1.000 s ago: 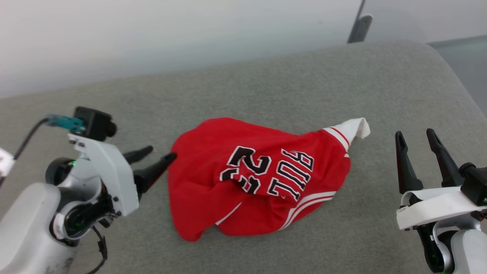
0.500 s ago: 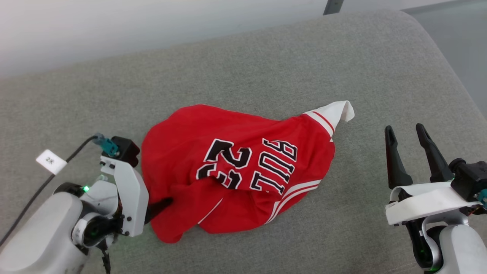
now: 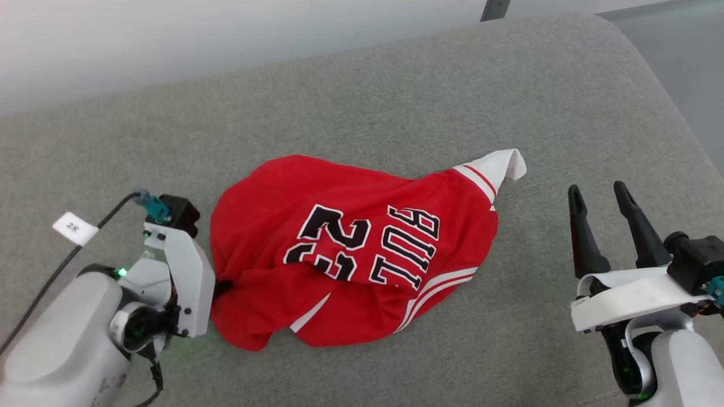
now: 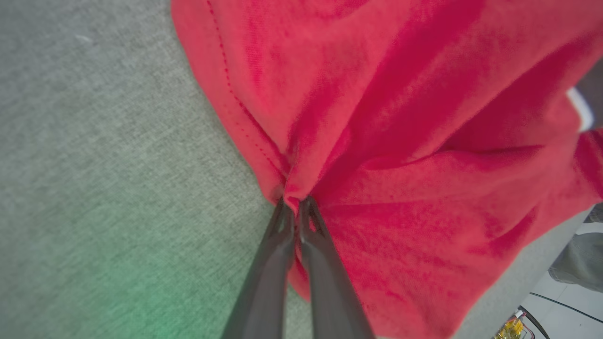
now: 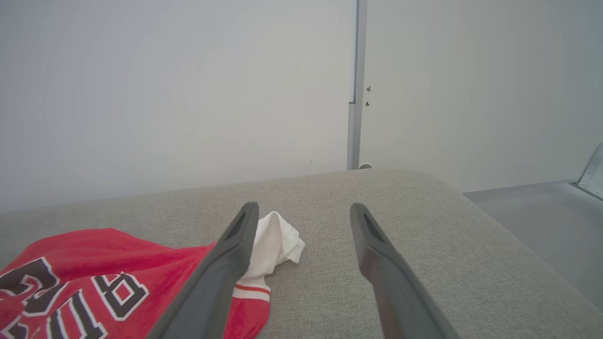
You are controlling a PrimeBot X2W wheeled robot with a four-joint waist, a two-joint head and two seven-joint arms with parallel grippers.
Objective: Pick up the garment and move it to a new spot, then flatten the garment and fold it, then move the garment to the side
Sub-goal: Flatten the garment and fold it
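One garment (image 3: 350,249), red with lettering upward, lies crumpled near the middle of the grey fabric surface (image 3: 396,113). The left gripper (image 4: 296,203) has its jaws clenched on a fold at the garment's edge. The right gripper (image 3: 597,189) hovers well apart, jaws released. Behind stands a pale wall (image 5: 165,94) with a vertical metal strip (image 5: 356,84); grey floor (image 5: 541,212) lies beside.

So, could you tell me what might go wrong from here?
The left gripper pinches only a small fold at the edge of the jersey; the cloth may slip out when lifted. The jersey lies crumpled and doubled over, so from one hold it would likely hang bunched; the right gripper is open and apart from it.
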